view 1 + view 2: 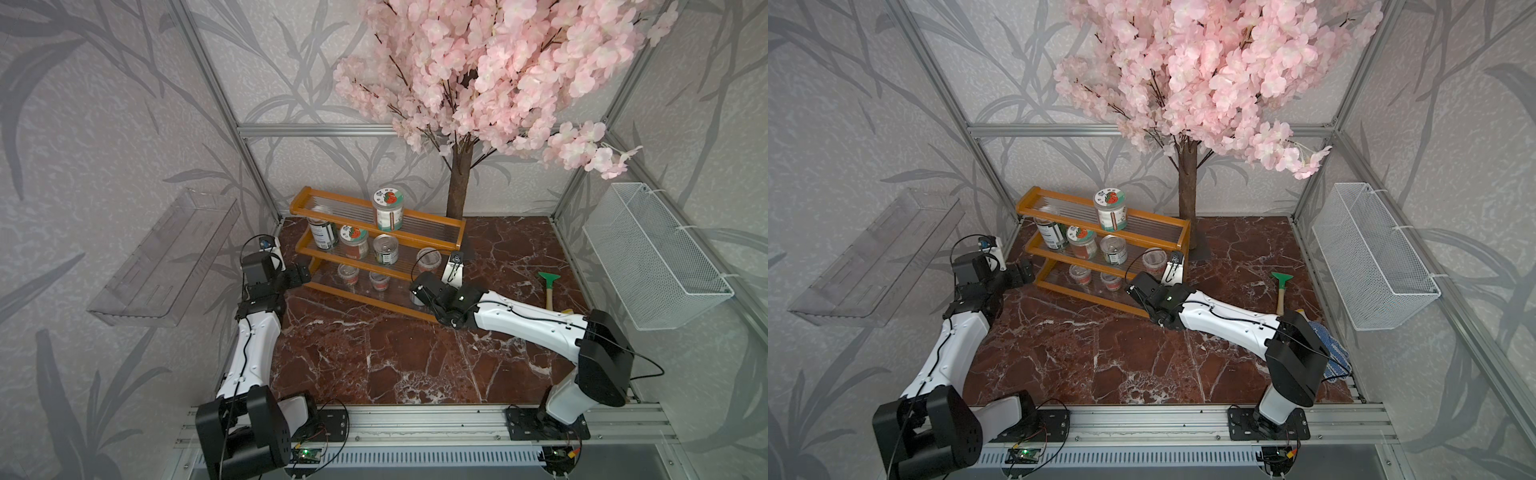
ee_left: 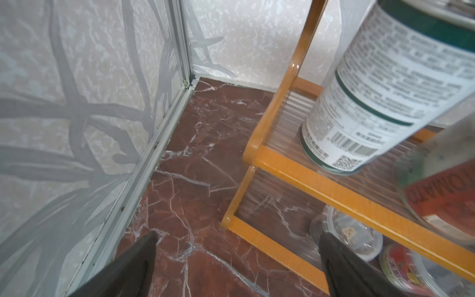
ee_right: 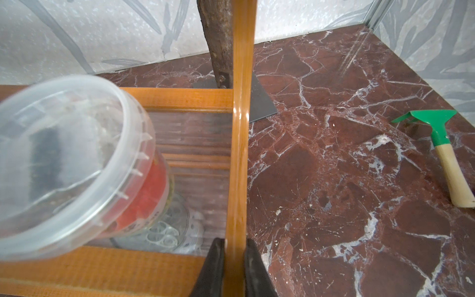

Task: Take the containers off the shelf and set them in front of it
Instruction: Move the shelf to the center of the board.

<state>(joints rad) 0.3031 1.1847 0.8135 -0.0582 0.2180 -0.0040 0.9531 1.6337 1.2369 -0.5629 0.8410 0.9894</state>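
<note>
Far centre of the marble surface (image 1: 374,365): shelf (image 1: 365,300), orange-brown wood, three stepped tiers, upright. I count eight containers on it.

- Top tier: tomato-lid jar (image 1: 388,210), alone.
- Middle tier, left to right: green-labelled tin (image 1: 323,235), second tomato-lid jar (image 1: 354,243), silver-topped tin (image 1: 385,249), clear cup (image 1: 429,258).
- Bottom tier: two short cups, left cup (image 1: 348,274) and centre cup (image 1: 379,281). At the right end is a ring-pull tin (image 3: 164,236), which I see from the right wrist view beneath the clear cup.

Right end effector (image 3: 234,259): jaws narrow, clamped on the shelf's right side rail, with no container in them.

Left end effector (image 2: 239,234): jaws wide, holding nothing, well above the surface just beside the shelf's left end.

Green scraper (image 1: 547,282): wooden handle, lying on the surface to the right of the shelf, apart from it.
</note>
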